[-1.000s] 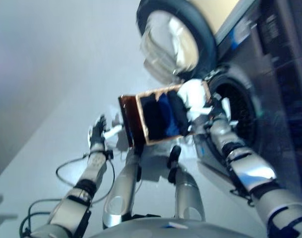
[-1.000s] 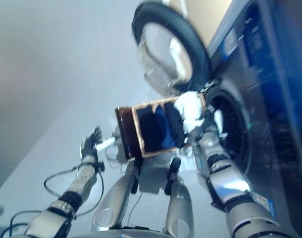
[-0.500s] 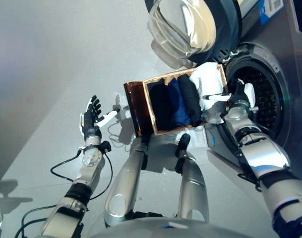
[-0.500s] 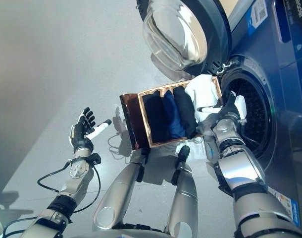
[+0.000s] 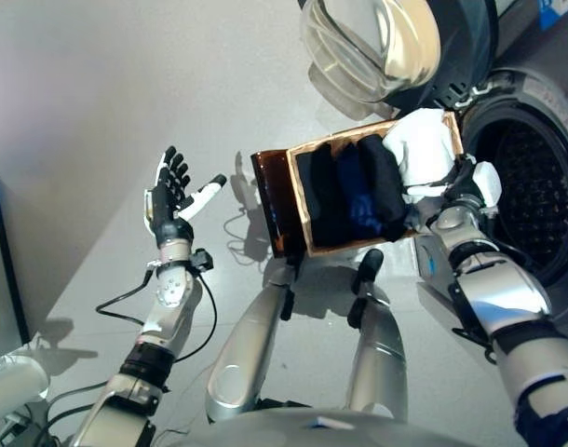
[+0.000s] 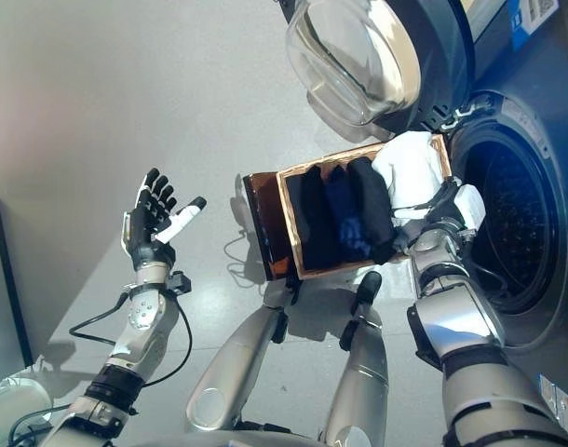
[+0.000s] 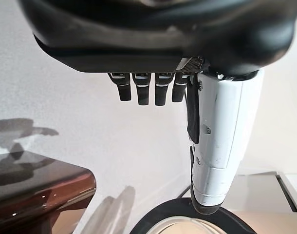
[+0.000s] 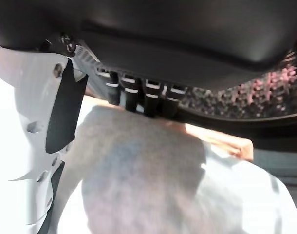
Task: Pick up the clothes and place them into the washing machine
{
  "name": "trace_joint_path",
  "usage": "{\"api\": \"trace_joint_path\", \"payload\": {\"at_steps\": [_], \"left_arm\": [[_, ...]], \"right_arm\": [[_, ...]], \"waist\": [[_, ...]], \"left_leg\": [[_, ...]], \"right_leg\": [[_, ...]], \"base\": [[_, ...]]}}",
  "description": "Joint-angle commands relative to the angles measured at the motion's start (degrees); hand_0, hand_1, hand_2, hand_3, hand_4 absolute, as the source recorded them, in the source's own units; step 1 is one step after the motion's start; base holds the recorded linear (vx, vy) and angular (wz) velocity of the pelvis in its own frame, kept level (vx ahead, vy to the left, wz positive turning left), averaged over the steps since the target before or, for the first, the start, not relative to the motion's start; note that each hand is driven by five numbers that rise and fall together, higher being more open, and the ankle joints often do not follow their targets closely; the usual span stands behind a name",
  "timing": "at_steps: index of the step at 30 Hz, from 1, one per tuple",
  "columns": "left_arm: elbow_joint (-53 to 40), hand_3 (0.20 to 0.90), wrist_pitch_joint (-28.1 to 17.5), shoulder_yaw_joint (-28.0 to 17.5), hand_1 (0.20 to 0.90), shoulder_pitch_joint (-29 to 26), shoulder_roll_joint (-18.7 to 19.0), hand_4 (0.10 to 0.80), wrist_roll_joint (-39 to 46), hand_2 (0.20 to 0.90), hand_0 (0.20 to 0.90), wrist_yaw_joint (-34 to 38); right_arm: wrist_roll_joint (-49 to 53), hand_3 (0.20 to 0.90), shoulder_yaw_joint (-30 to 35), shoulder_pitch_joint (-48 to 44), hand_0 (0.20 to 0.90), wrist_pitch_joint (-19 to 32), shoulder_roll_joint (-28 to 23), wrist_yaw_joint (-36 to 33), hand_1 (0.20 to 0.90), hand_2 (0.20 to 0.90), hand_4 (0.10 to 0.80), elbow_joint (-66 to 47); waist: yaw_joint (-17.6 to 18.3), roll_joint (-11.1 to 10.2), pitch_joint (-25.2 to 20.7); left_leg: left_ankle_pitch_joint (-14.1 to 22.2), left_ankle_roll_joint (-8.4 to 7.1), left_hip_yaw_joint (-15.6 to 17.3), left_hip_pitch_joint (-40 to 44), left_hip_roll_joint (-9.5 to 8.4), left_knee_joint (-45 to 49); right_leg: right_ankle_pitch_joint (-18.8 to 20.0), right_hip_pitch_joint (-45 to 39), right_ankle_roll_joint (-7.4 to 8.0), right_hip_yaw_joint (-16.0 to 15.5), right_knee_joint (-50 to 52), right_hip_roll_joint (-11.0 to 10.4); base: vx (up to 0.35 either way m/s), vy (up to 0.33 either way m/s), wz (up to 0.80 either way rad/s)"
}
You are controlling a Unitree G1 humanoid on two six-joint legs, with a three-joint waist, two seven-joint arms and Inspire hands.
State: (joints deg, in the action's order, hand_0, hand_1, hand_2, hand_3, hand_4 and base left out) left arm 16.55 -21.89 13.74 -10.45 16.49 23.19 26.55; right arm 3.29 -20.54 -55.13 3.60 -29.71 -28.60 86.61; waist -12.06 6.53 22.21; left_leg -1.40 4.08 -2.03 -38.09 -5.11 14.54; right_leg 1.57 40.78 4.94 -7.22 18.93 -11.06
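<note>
A shallow wicker basket (image 5: pixel 303 207) rests on a dark brown box (image 5: pixel 273 200) beside the washing machine. It holds black and blue clothes (image 5: pixel 351 194) and a white cloth (image 5: pixel 422 149) at the end nearest the open drum (image 5: pixel 534 191). My right hand (image 5: pixel 459 191) is at that end, its straight fingers reaching onto the white cloth (image 8: pixel 153 185), with the drum (image 8: pixel 246 97) just past them. My left hand (image 5: pixel 168 200) is held up over the floor left of the box, fingers spread and empty; it also shows in the left wrist view (image 7: pixel 158 34).
The machine's round glass door (image 5: pixel 377 47) hangs open above the basket. A dark upright panel (image 5: pixel 3 251) stands at the far left, with a white object (image 5: pixel 14 386) on the floor below it. Grey floor lies between the left hand and the box (image 7: pixel 36 190).
The camera has swung, shifting the whole picture. My left hand has risen. My right hand stays at the white cloth by the drum.
</note>
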Motion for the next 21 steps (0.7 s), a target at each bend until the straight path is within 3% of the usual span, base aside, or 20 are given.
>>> {"api": "trace_joint_path", "payload": {"at_steps": [1,3,4,5,6,7,8,10,11,14,15,16,17,21], "left_arm": [[-8.3,0.9,-5.9,-3.3,0.9,1.0,1.8,0.8,-2.3,0.9,0.9,2.1],[-9.3,0.9,-5.9,-3.4,0.9,1.1,2.1,0.8,-2.6,0.9,0.9,2.4],[-9.6,0.9,-5.9,-3.3,0.9,1.0,2.1,0.8,-2.7,0.9,0.9,2.5],[-9.7,0.9,-5.9,-3.4,0.9,0.9,2.2,0.8,-2.8,0.9,0.9,2.6],[-9.7,0.9,-5.9,-3.4,0.9,0.9,2.2,0.8,-2.8,0.9,0.9,2.7],[-9.7,0.9,-6.0,-3.3,0.9,0.9,2.2,0.8,-2.9,0.9,0.9,2.8],[-9.5,0.9,-6.0,-3.3,0.9,0.8,2.1,0.8,-2.8,0.9,0.9,2.9],[-9.6,0.9,-6.0,-3.4,0.9,0.8,2.1,0.8,-2.9,0.9,0.9,3.0],[-9.9,0.9,-6.0,-3.5,0.9,0.8,2.1,0.8,-3.0,0.9,0.9,3.0],[-9.7,0.9,-6.1,-3.4,0.9,0.5,1.8,0.8,-3.0,0.9,0.9,3.3],[-9.2,0.9,-5.9,-3.3,0.9,0.1,1.9,0.8,-3.5,0.9,0.9,3.5],[-8.8,0.9,-5.9,-3.4,0.9,0.0,1.9,0.8,-3.5,0.9,0.9,3.6],[-8.6,0.9,-6.0,-3.4,0.9,-0.1,1.9,0.8,-3.3,0.9,0.9,3.7],[-8.2,0.9,-6.3,-3.3,0.9,-0.5,2.1,0.8,-3.2,0.9,0.9,3.7]], "right_arm": [[-2.5,0.9,-3.1,-2.5,0.9,0.4,-6.3,-1.8,0.9,0.9,0.8,-1.0],[-3.0,0.9,-3.4,-2.9,0.9,0.2,-7.0,-2.1,0.9,0.9,0.8,-0.7],[-3.4,0.807,-3.5,-3.2,0.807,0.1,-7.2,-2.1,0.807,0.807,0.733,-0.6],[-3.8,0.779,-3.7,-3.5,0.779,-0.1,-7.5,-2.1,0.779,0.779,0.714,-0.3],[-4.2,0.628,-4.0,-3.9,0.628,-0.2,-7.7,-2.2,0.628,0.628,0.606,0.0],[-4.6,0.538,-4.3,-4.1,0.538,-0.4,-8.1,-2.3,0.538,0.538,0.541,0.2],[-4.9,0.524,-4.4,-4.5,0.524,-0.5,-8.3,-2.4,0.524,0.524,0.531,0.3],[-5.6,0.529,-4.9,-4.7,0.529,-0.6,-8.7,-2.4,0.529,0.529,0.535,0.3],[-5.6,0.658,-5.0,-4.9,0.658,-0.6,-8.9,-2.3,0.658,0.658,0.627,0.3],[-5.9,0.691,-5.2,-5.0,0.691,-0.5,-8.8,-2.2,0.691,0.691,0.651,0.0],[-6.0,0.776,-5.4,-4.8,0.776,-0.4,-8.2,-2.0,0.776,0.776,0.712,-0.4],[-6.1,0.796,-5.5,-4.8,0.796,-0.3,-7.7,-2.0,0.796,0.796,0.725,-0.7],[-6.3,0.9,-5.7,-4.7,0.9,-0.3,-6.9,-2.1,0.9,0.9,0.8,-0.9],[-6.5,0.9,-5.6,-4.5,0.9,-0.4,-4.3,-2.2,0.9,0.9,0.8,-1.1]], "waist": [[-0.9,1.7,-1.4],[-1.1,2.0,-1.4],[-1.2,2.2,-1.3],[-1.4,2.4,-1.4],[-1.5,2.5,-1.4],[-1.7,2.6,-1.4],[-1.8,2.7,-1.5],[-2.0,3.0,-1.5],[-2.1,3.1,-1.5],[-2.2,3.2,-1.4],[-2.2,3.2,-1.4],[-2.2,3.1,-1.4],[-2.2,3.0,-1.4],[-2.1,2.7,-1.5]], "left_leg": [[5.2,-4.13,-3.7,-2.3,-1.98,2.7],[5.3,-4.16,-3.6,-3.1,-2.19,2.8],[5.2,-4.27,-3.7,-3.5,-2.24,2.8],[5.0,-4.34,-3.8,-3.8,-2.29,2.6],[4.9,-4.41,-3.7,-4.2,-2.36,2.5],[4.7,-4.49,-3.7,-4.5,-2.39,2.3],[4.6,-4.56,-3.8,-4.6,-2.48,2.1],[4.2,-4.7,-3.9,-5.1,-2.53,1.7],[4.1,-4.74,-3.9,-5.3,-2.54,1.4],[3.8,-4.82,-4.0,-5.4,-2.58,1.2],[3.5,-4.87,-4.0,-5.4,-2.57,0.8],[3.4,-4.91,-4.0,-5.3,-2.54,0.5],[3.2,-4.9,-4.1,-5.2,-2.51,0.3],[2.7,-5.08,-4.4,-4.8,-2.5,-0.6]], "right_leg": [[-7.0,-4.1,-0.28,-0.3,1.9,1.4],[-7.1,-3.4,-0.24,-0.5,2.3,1.2],[-7.1,-3.1,-0.25,-0.7,2.3,1.1],[-7.1,-2.8,-0.17,-0.8,2.2,1.0],[-7.0,-2.5,-0.16,-0.8,2.2,0.9],[-7.0,-2.2,-0.16,-1.0,2.2,0.8],[-7.0,-2.1,-0.1,-1.1,2.0,0.7],[-6.9,-1.7,0.0,-1.3,1.9,0.5],[-6.9,-1.5,0.05,-1.3,1.8,0.4],[-6.8,-1.4,0.13,-1.5,1.8,0.3],[-6.8,-1.4,0.16,-1.7,1.8,0.3],[-6.8,-1.5,0.15,-1.7,1.6,0.3],[-6.8,-1.7,0.17,-1.9,1.4,0.3],[-6.3,-2.3,0.29,-2.5,0.4,0.3]], "base": [[0.013,0.015,0.17],[0.006,0.003,0.14],[0.004,-0.002,0.1],[0.004,-0.004,0.07],[0.003,-0.007,0.05],[0.0,0.0,0.0],[0.011,-0.014,0.05],[0.018,-0.002,0.11],[0.023,0.0,0.14],[0.022,0.001,0.08],[0.035,-0.002,0.07],[0.046,-0.004,0.06],[0.03,-0.01,0.04],[0.0,0.0,0.0]]}}
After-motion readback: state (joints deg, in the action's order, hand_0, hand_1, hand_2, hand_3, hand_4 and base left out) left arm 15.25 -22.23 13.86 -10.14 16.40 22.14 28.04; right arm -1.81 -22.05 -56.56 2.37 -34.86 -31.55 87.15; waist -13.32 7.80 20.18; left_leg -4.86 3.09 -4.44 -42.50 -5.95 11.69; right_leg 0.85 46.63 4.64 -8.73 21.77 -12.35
